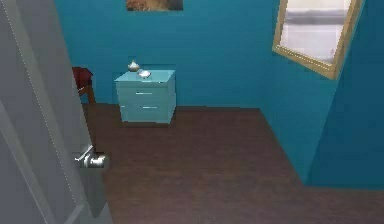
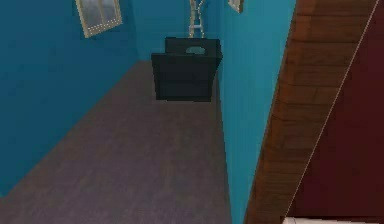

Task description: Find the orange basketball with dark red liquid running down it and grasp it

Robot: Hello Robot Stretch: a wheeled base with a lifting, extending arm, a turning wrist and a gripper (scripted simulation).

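End effector's state: cannot tell. The robot is peering past a grey, metal-handled door (image 1: pixel 35 120) toward a light-blue two-drawer nightstand (image 1: pixel 146 100), searching.

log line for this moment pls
stage: search | ahead: blue nightstand across the room, grey door at forward view's left | side: dark bin down the passage | next: likely search elsewhere

Nothing of the robot's body can be told; a pale sliver (image 2: pixel 335 219) at the arm side view's bottom edge may or may not belong to it.
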